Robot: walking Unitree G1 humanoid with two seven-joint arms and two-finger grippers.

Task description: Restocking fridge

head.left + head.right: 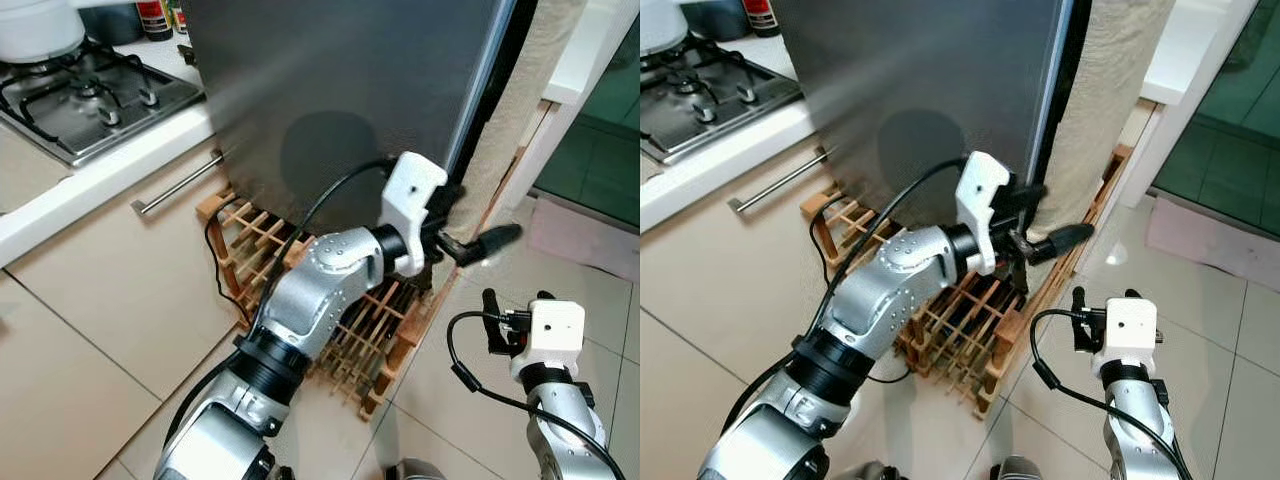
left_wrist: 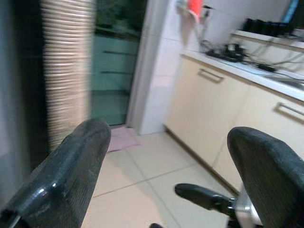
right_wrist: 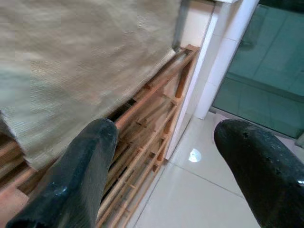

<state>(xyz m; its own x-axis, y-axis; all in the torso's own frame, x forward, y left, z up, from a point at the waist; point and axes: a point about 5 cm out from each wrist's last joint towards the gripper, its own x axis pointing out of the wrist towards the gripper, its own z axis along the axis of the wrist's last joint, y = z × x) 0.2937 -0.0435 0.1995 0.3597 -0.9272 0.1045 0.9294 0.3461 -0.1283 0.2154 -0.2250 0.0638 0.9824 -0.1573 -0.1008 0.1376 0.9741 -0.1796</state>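
The fridge's grey door (image 1: 350, 90) stands shut in front of me. My left gripper (image 1: 462, 228) is stretched out to the door's right edge, low down, beside the dark gap between the door and a beige woven covering (image 1: 530, 90). Its fingers are apart; one fingertip (image 1: 495, 241) points out to the right. In the left wrist view the left gripper (image 2: 168, 137) is open with nothing between its fingers. My right gripper (image 1: 517, 302) hangs lower at the right above the floor tiles. In the right wrist view it (image 3: 164, 130) is open and holds nothing.
A wooden lattice rack (image 1: 370, 340) lies on the floor under the fridge, with a black cable beside it. A counter with a gas hob (image 1: 90, 95) and a drawer handle (image 1: 175, 185) is at the left. A green glass door (image 1: 600, 100) is at the right.
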